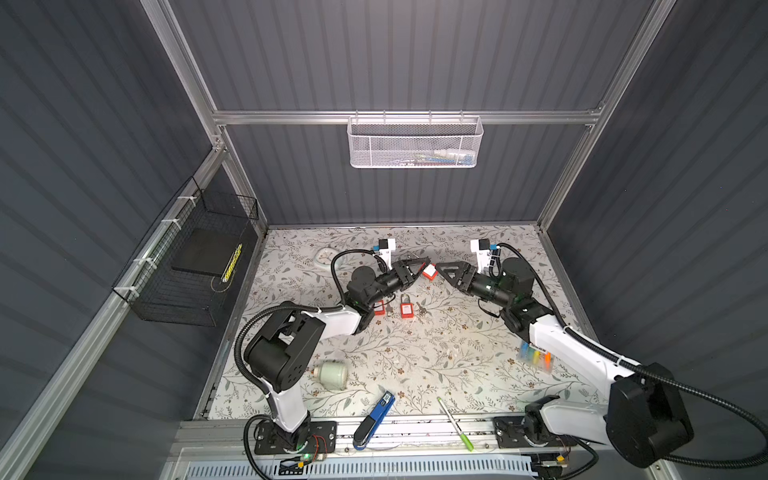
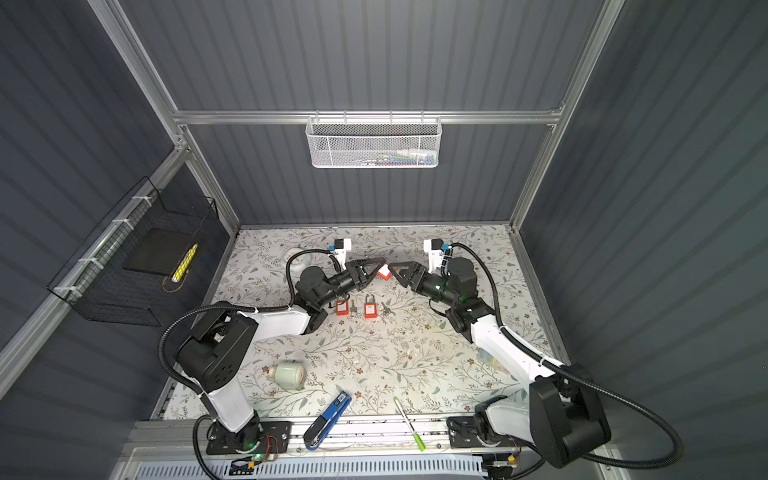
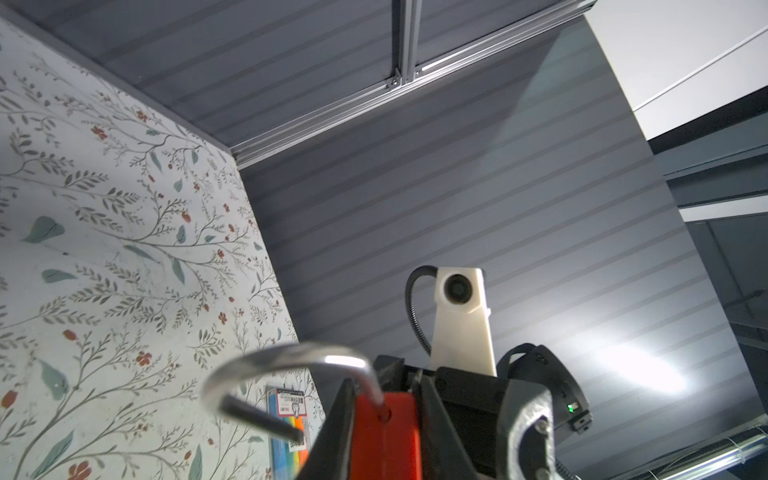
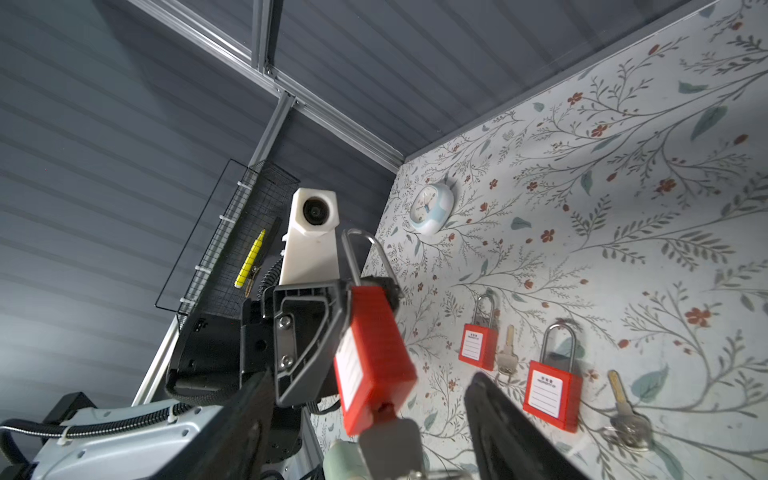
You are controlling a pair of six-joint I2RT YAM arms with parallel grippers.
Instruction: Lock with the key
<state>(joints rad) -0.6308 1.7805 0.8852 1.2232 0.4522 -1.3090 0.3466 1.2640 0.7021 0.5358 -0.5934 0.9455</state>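
My left gripper [image 1: 419, 268] is shut on a red padlock [image 1: 430, 272] and holds it above the back of the table; both top views show it [image 2: 384, 272]. In the left wrist view the red body [image 3: 384, 436] sits between the fingers, and the steel shackle [image 3: 286, 357] is swung out with one leg free. A key [image 4: 390, 440] sticks out of the padlock's [image 4: 374, 345] underside. My right gripper [image 4: 368, 376] faces it, open, with a finger [image 4: 494, 411] on each side of the key and not touching it. In a top view the right gripper [image 2: 395, 270] is just right of the lock.
Two more red padlocks [image 1: 405, 309] [image 1: 378, 307] lie on the floral table with keys [image 1: 422, 309] beside them. A clock [image 1: 326, 255], a pale jar [image 1: 330, 374], a blue tool [image 1: 374, 419], a green pen [image 1: 455, 424] and a marker pack [image 1: 536, 357] are also there.
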